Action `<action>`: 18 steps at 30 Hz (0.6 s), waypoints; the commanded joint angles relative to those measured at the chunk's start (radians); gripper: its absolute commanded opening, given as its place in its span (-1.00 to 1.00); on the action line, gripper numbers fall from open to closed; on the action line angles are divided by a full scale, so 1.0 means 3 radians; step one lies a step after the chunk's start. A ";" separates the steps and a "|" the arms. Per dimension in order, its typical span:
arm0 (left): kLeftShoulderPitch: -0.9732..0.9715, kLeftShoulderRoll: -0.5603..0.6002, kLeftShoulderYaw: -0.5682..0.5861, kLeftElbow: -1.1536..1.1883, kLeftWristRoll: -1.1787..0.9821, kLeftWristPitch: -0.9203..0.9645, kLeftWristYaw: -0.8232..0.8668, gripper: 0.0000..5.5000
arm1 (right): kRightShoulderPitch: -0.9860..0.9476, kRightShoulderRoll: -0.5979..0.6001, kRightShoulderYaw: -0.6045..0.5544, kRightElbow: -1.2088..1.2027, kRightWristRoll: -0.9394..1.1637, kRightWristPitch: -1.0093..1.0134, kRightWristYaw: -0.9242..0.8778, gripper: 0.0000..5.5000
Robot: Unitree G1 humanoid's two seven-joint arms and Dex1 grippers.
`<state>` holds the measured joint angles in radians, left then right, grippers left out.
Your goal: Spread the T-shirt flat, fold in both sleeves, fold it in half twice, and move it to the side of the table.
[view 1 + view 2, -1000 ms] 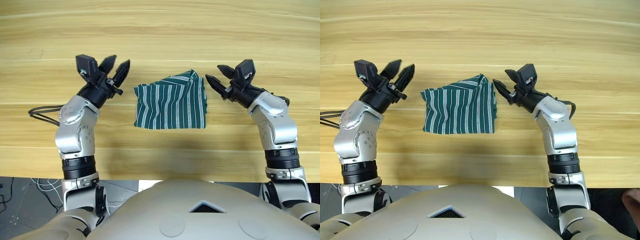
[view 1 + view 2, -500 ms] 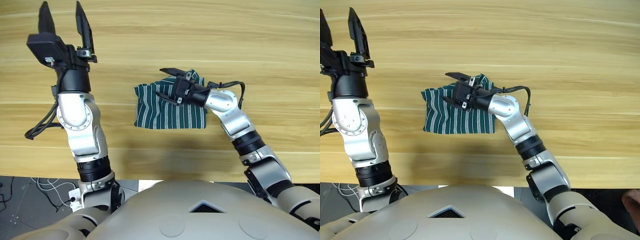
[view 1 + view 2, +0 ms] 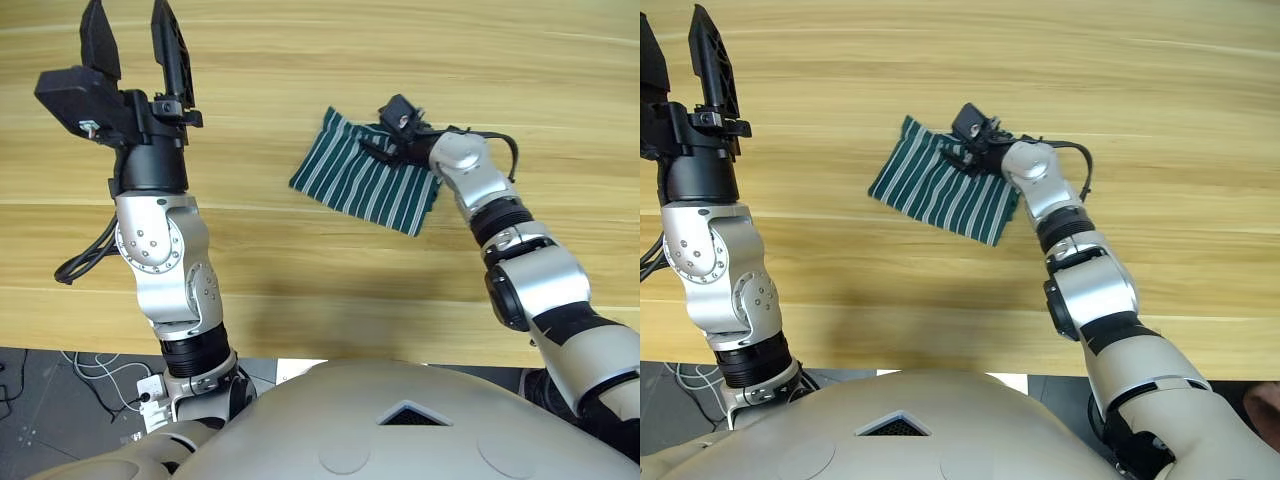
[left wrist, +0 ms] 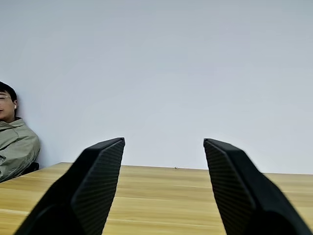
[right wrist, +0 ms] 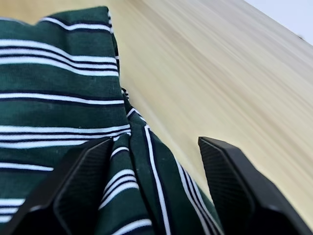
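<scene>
The green, white-striped T-shirt (image 3: 362,184) lies folded into a small rectangle on the wooden table (image 3: 420,60), turned at a slant. My right gripper (image 3: 388,148) rests on the shirt's far corner. In the right wrist view it (image 5: 151,142) stands open, with a ridge of the striped cloth (image 5: 58,98) running between its fingers. My left gripper (image 3: 128,20) is held high above the table's left part, well clear of the shirt, pointing away from me. Its fingers (image 4: 100,166) are wide apart with nothing between them.
A black cable (image 3: 80,262) loops beside my left arm. Bare wood surrounds the shirt on every side. The table's near edge (image 3: 330,352) runs just in front of my body. A wall (image 4: 195,58) rises beyond the far end.
The shirt has turned and slid away from me toward the right, with my right gripper travelling on it to its far corner. My left arm has risen.
</scene>
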<state>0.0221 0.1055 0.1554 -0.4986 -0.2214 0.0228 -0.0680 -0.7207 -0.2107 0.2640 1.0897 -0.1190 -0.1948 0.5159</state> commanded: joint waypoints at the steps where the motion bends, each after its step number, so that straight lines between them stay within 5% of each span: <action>1: -0.0019 0.0017 0.0068 -0.0101 -0.0033 0.0082 0.0043 0.09 | 0.0378 -0.0531 -0.0275 0.0086 0.0046 0.0088 -0.0091 0.17; 10: 0.0075 0.0023 0.0259 -0.0459 -0.0079 0.0192 0.0147 0.09 | 0.0862 -0.1277 -0.1028 0.0260 0.0418 0.0146 -0.0413 0.17; 18: 0.0182 -0.0020 0.0239 -0.0526 -0.0041 0.0220 0.0177 0.09 | 0.1032 -0.1351 -0.1385 0.0226 0.0523 0.0108 -0.1108 0.17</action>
<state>0.0665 0.1009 0.2257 -0.6420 -0.2387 0.0788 -0.0250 -0.4539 -0.6121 -0.1297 1.1294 0.0354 -0.2029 0.2448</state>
